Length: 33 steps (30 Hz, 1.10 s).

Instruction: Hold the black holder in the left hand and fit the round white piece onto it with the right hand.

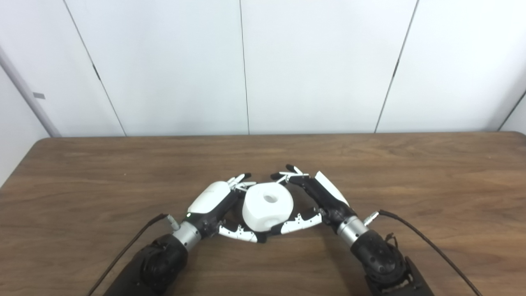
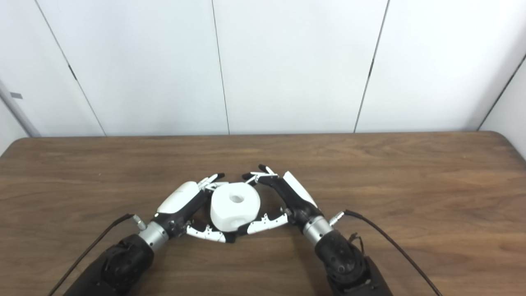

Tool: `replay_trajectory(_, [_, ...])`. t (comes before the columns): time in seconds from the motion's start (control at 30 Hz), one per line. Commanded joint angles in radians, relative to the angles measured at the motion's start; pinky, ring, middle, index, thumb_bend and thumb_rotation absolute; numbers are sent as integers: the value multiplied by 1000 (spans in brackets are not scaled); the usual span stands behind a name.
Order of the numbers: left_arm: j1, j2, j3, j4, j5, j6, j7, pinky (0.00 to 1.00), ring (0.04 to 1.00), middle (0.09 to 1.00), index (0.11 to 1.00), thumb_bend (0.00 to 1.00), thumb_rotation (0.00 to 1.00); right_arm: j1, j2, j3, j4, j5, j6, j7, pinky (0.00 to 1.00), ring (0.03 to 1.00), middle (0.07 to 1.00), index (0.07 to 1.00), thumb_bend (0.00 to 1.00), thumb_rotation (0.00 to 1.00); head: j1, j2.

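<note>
I have the white piece [image 1: 267,207] cupped between both hands near the front middle of the table [image 1: 431,172]. My left hand [image 1: 215,201] curls round its left side and my right hand [image 1: 314,197] round its right, thumbs meeting under its near face and fingertips nearly touching behind it. Both seem closed on it, loosely. The black holder I cannot see (perhaps hidden under the piece), so I cannot tell whether the fit is made; I judge it at or near seating. The piece is a smooth, matt, rounded drum with a central hole on top. The table is dark wood grain.
</note>
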Motion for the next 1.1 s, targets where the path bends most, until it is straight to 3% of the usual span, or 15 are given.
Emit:
replay_trajectory(0.0, [11, -13, -32, -8, 33, 13, -47, 1000, 1000, 873, 482, 524, 55, -37, -8, 1, -40, -4, -34, 1, 1000, 1000, 829, 484, 518, 143, 2, 4])
replay_trajectory(1.07, [17, -25, -58, -79, 56, 80, -67, 1000, 1000, 874, 482, 525, 57, -107, -106, 31, -98, -93, -50, 52, 1000, 981, 805, 482, 521, 146, -1, 43])
